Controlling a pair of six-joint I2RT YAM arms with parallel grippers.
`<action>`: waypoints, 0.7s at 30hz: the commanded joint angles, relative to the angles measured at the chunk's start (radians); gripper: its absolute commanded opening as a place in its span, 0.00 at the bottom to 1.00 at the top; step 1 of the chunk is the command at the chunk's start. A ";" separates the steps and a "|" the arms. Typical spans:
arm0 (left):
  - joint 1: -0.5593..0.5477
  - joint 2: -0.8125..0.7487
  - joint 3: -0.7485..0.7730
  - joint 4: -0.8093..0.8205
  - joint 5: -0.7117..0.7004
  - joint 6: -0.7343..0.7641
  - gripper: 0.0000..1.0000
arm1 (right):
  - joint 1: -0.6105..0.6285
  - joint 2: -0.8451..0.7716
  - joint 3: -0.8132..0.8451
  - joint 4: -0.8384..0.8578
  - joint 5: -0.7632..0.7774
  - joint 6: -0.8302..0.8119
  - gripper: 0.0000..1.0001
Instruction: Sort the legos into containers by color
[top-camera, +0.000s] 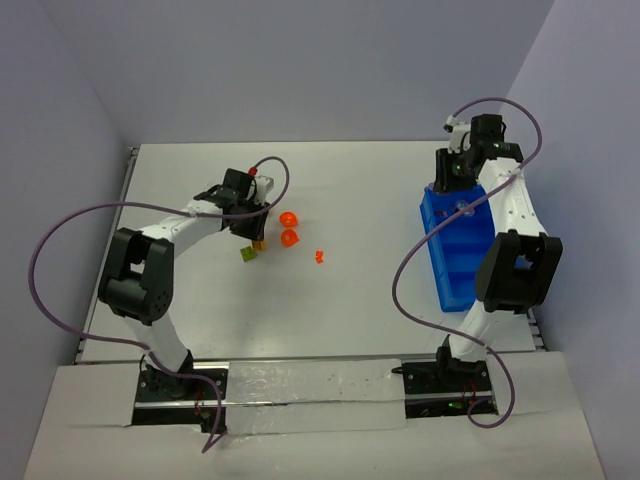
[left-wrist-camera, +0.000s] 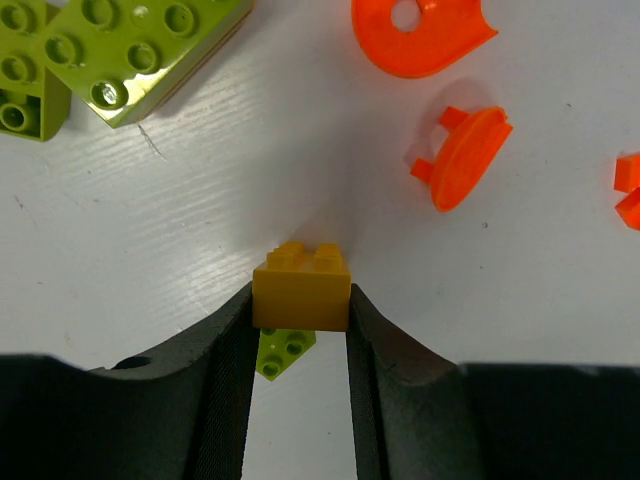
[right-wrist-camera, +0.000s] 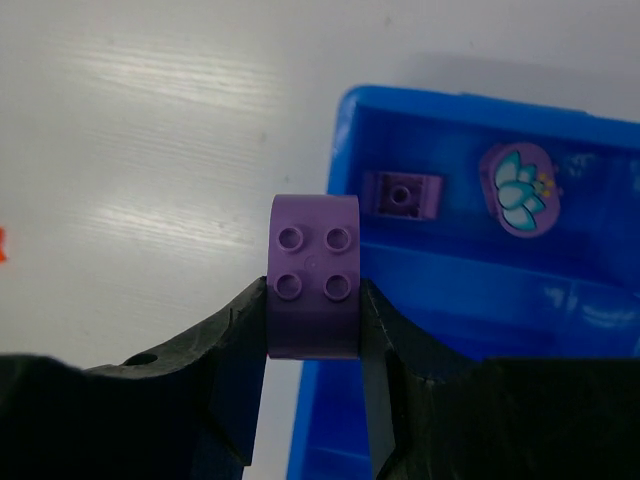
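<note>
Blue tray (right-wrist-camera: 470, 108): 2 purple pieces (right-wrist-camera: 402, 194), seemingly | right pincer (right-wrist-camera: 313, 292) pinching purple brick (right-wrist-camera: 314, 262) | left pincer (left-wrist-camera: 300, 302) pinching yellow brick (left-wrist-camera: 301, 288)

Top: high, wide. Wrists: close, downward; right shares blue tray (top-camera: 452, 272) with top.

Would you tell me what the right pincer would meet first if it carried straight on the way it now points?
Most likely the blue tray: the right pincer, shut on a purple brick, points at its wall, beside the compartment holding other purple pieces. Depth is unclear.
</note>
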 joint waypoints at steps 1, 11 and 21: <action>-0.005 0.031 0.068 -0.013 -0.023 0.026 0.21 | -0.039 0.011 0.050 -0.073 0.109 -0.119 0.00; -0.009 0.047 0.135 -0.035 0.009 0.061 0.68 | -0.077 0.128 0.116 -0.122 0.197 -0.190 0.00; -0.008 -0.125 0.161 -0.003 0.133 0.046 0.99 | -0.077 0.227 0.168 -0.131 0.220 -0.210 0.00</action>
